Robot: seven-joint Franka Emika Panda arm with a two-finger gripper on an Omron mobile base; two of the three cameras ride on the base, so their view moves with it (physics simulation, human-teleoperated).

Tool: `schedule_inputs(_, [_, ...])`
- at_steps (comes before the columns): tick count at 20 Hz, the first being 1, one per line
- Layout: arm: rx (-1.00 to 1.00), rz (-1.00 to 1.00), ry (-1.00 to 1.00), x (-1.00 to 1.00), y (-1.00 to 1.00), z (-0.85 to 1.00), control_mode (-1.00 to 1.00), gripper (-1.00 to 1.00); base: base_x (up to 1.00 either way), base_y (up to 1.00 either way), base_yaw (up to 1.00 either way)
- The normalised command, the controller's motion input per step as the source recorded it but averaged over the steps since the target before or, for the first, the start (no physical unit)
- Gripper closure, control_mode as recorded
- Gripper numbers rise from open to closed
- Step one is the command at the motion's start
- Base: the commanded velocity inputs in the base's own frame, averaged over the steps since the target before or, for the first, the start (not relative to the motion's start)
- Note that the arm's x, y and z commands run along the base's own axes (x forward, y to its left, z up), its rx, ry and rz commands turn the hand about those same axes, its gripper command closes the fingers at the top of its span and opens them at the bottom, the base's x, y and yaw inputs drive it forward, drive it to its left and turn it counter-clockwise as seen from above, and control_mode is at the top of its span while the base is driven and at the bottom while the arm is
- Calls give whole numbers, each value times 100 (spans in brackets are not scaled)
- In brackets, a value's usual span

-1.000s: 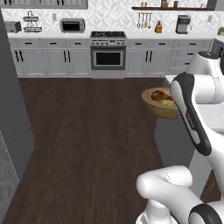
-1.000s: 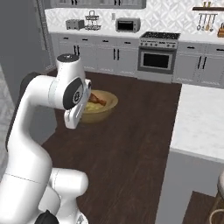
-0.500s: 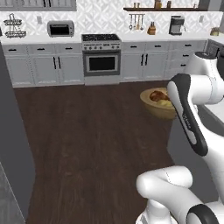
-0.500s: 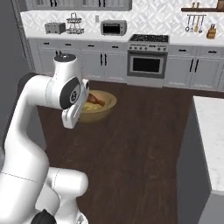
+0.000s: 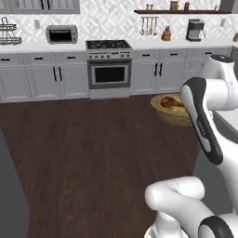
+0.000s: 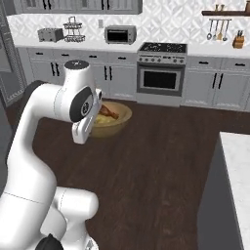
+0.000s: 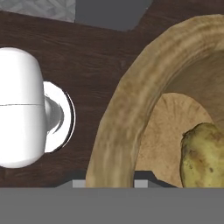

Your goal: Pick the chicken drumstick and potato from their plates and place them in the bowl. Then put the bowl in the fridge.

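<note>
Tan-brown, wide and deep, the wooden bowl [image 5: 173, 111] hangs in the air above the dark plank floor [image 5: 93, 148], in front of the grey kitchen cabinets [image 5: 51, 81] and the steel oven [image 5: 109, 74]. Inside it lie the small reddish-brown chicken drumstick [image 5: 169, 101] and the yellowish-olive oval potato [image 7: 205, 155]. The gripper [image 7: 109, 183] seems pinched on the bowl's near rim, its dark fingers pressed close at the wall, though the white arm [image 6: 73, 105] hides most of the hold in both base views.
</note>
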Motion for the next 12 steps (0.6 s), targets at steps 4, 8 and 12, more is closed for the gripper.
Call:
schedule_inputs(4, [0, 0, 0, 0, 0, 0, 100, 100, 100, -1, 2])
schedule_inputs(8, [0, 0, 0, 0, 0, 0, 100, 100, 100, 0, 16])
schedule_inputs(12, [0, 0, 0, 0, 0, 0, 100, 100, 100, -6, 34])
